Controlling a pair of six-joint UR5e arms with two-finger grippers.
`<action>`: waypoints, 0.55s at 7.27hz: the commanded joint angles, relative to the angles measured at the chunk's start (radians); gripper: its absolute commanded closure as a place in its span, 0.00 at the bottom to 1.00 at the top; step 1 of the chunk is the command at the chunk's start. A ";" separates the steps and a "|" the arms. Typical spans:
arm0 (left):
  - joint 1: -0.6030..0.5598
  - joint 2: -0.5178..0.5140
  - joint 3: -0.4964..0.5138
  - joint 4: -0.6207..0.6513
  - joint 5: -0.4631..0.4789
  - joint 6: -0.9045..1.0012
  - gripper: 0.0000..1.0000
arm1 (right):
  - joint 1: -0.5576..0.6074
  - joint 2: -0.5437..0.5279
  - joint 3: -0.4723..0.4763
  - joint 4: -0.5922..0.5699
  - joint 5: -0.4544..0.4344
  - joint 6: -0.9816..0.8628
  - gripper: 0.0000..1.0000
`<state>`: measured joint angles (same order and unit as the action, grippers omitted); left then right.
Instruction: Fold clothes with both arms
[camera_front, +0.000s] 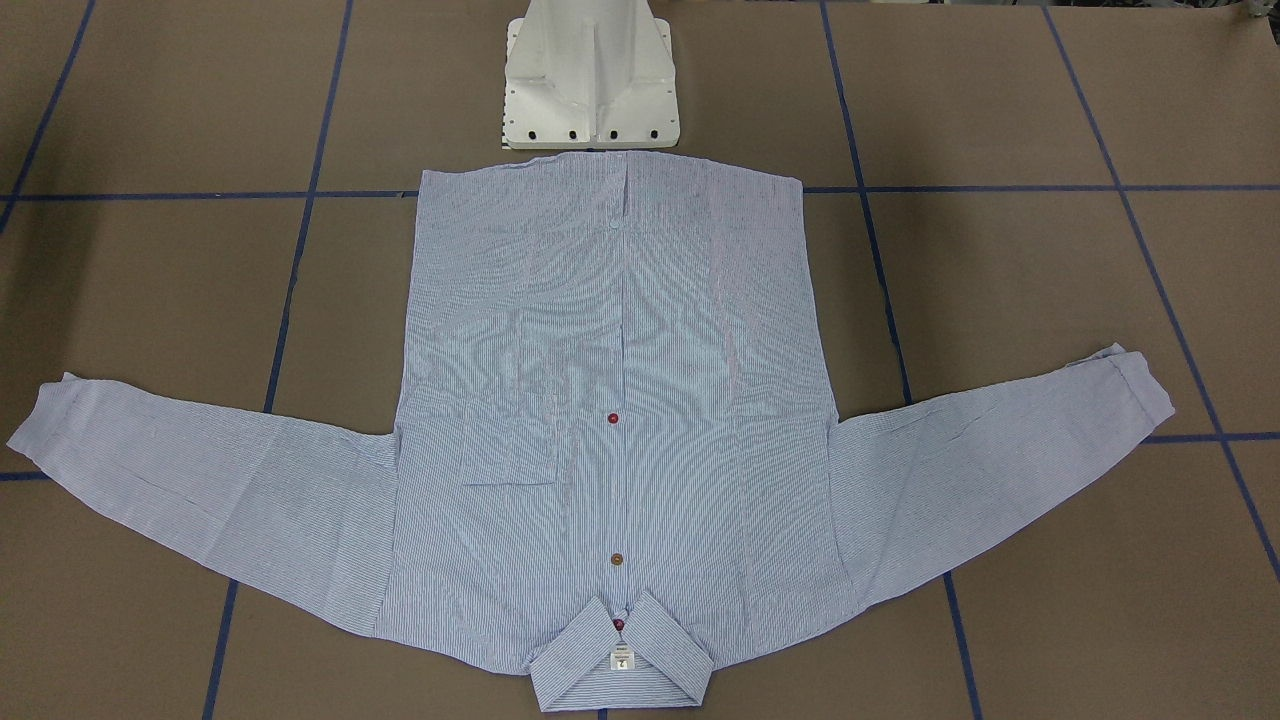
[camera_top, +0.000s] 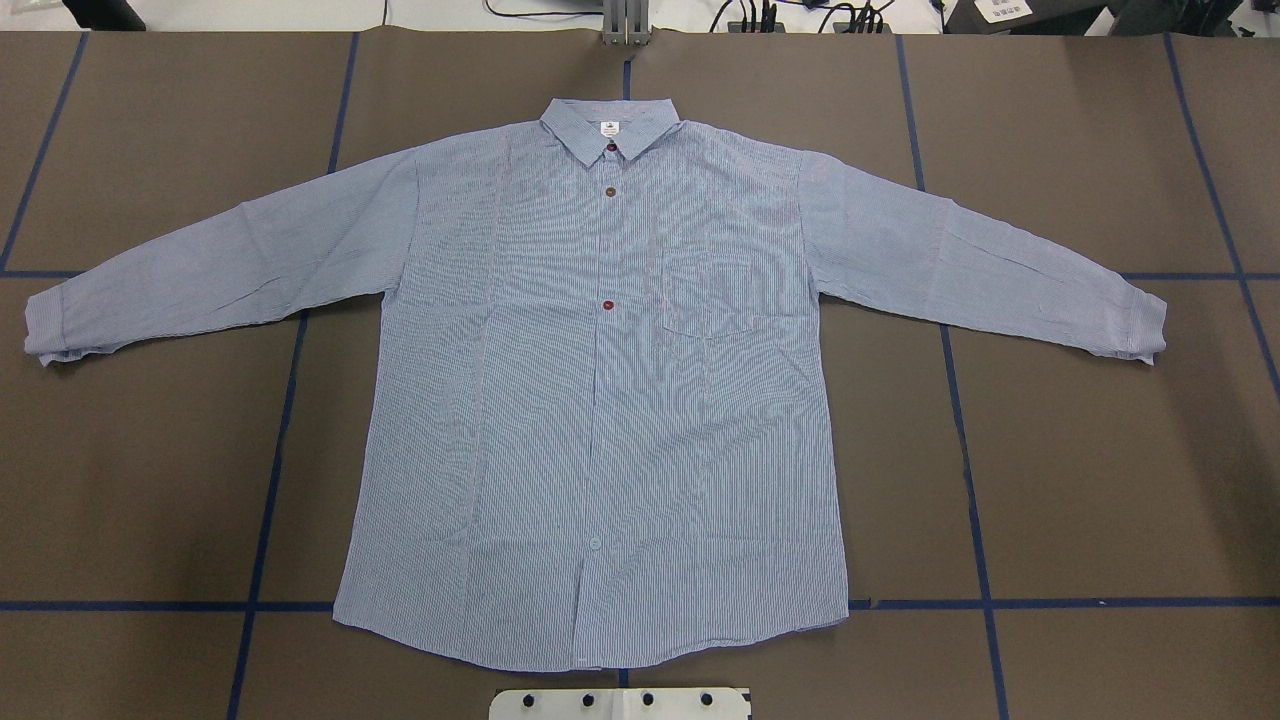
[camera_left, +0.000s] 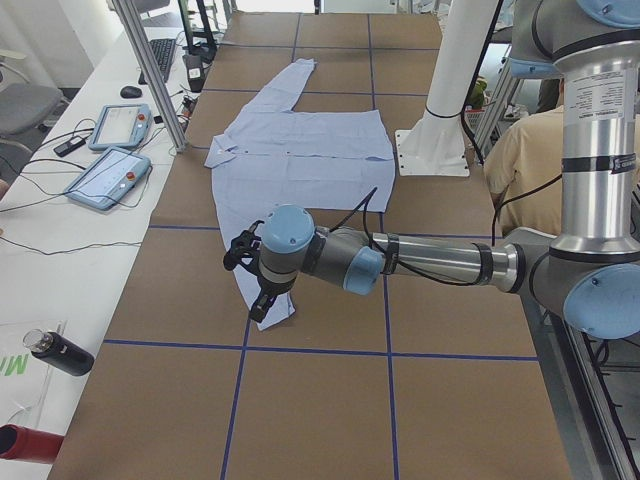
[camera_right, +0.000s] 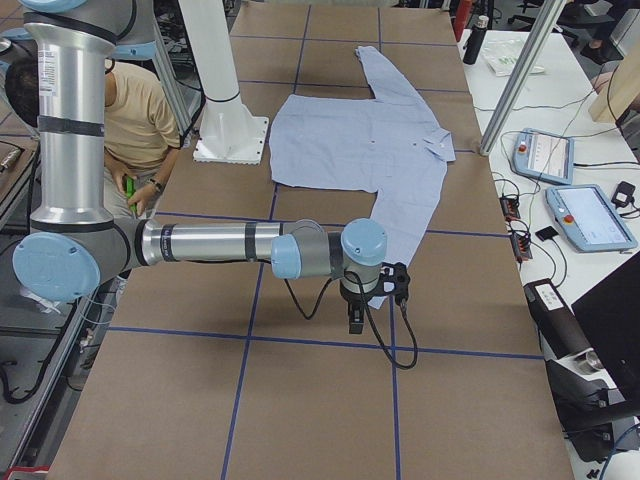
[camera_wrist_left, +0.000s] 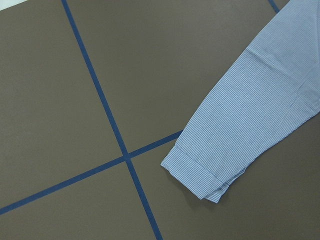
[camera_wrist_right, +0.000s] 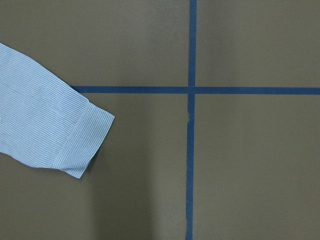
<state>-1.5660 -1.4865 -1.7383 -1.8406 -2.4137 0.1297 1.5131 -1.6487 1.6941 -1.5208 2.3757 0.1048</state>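
Overhead exterior shows shirt (camera_top: 600, 400) flat on blue-taped table (camera_top: 1100, 450).

The neck label (camera_front: 621, 660) — print too small to read.

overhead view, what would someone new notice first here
The shirt fills the middle of the table, spread flat, buttons up, collar at the far side, sleeves stretched out to both sides. In the side views, the left arm and right arm each reach out above a sleeve end.
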 joint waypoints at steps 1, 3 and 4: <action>-0.002 0.000 -0.035 0.007 0.049 -0.059 0.01 | -0.001 -0.005 0.010 -0.001 0.017 0.001 0.00; -0.002 0.006 -0.021 -0.005 0.044 -0.061 0.01 | -0.004 -0.006 0.005 -0.001 0.039 0.012 0.00; -0.002 0.006 -0.038 -0.006 0.041 -0.059 0.01 | -0.016 -0.003 0.006 0.001 0.063 0.010 0.00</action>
<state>-1.5676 -1.4808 -1.7644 -1.8437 -2.3709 0.0720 1.5075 -1.6541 1.6985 -1.5214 2.4140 0.1147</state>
